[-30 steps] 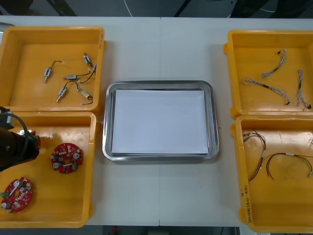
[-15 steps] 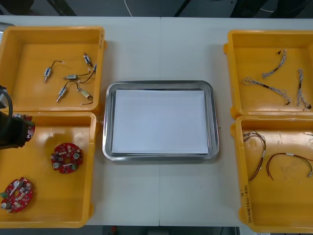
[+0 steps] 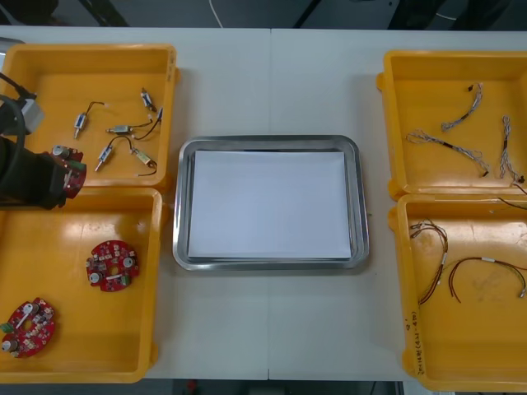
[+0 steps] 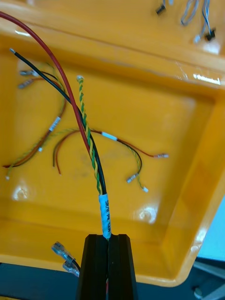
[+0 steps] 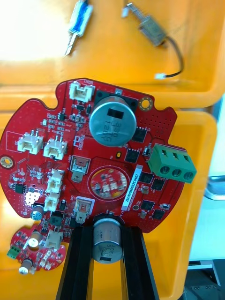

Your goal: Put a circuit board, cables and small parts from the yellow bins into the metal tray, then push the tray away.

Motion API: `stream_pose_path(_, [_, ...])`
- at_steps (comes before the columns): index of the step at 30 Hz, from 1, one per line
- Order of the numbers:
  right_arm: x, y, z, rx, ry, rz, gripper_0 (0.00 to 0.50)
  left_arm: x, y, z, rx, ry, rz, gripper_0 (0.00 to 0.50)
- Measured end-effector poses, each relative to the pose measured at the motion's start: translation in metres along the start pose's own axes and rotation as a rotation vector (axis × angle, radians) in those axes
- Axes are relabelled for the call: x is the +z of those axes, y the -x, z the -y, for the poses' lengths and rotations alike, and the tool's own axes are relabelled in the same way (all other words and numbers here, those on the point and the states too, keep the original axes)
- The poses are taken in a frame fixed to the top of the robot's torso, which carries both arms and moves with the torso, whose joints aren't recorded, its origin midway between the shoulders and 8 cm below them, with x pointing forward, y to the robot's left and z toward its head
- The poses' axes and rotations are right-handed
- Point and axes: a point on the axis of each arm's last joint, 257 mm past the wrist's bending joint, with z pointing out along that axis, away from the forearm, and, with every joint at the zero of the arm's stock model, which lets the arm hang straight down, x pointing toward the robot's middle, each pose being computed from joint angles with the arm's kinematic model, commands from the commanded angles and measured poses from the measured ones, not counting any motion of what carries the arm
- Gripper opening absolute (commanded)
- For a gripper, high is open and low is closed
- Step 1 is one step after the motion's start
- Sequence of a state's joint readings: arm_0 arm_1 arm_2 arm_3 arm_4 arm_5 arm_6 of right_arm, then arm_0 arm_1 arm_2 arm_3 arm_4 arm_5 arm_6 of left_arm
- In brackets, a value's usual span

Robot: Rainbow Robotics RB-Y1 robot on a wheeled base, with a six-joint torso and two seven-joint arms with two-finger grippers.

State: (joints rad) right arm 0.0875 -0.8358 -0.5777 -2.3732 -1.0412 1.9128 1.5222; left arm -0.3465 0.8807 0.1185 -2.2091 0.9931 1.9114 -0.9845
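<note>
One board (image 5: 70, 154) is clamped in the left gripper (image 3: 64, 170), and the tray (image 3: 179, 206) sits off to its right, toward mid-table; the right gripper (image 4: 108, 243) is pinching a cable bundle (image 4: 106, 213).

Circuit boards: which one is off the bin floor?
The board clamped in the left claw, near the left bins' shared wall; the other two lie in the near bin.

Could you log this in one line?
left gripper, over yellow bins: shut on round red circuit board; right gripper, over right bin: shut on multicoloured cable
</note>
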Motion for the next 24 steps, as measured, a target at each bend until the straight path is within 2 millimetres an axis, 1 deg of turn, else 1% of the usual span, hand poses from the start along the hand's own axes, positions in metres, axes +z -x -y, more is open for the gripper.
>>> stream_pose_path(5, [-0.006,0.015,-0.022,-0.056,0.06,0.037,0.0,0.003,0.002,0.034,0.03,-0.008,-0.009,0.0])
stream_pose_path(11, [-0.002,0.022,-0.038,-0.103,0.09,0.035,0.0,0.004,-0.005,0.073,-0.06,-0.015,-0.029,0.0])
stream_pose_path(14, [0.002,0.025,-0.048,-0.136,0.104,0.028,0.0,0.003,-0.007,0.086,-0.066,-0.018,-0.027,0.001])
stream_pose_path(18, [0.004,0.03,-0.058,-0.176,0.11,0.025,0.0,0.004,-0.011,0.101,-0.006,-0.018,-0.034,0.0])
stream_pose_path(24, [0.006,0.036,-0.064,-0.227,0.099,0.017,0.0,0.017,-0.024,0.125,0.074,0.001,-0.057,0.0])
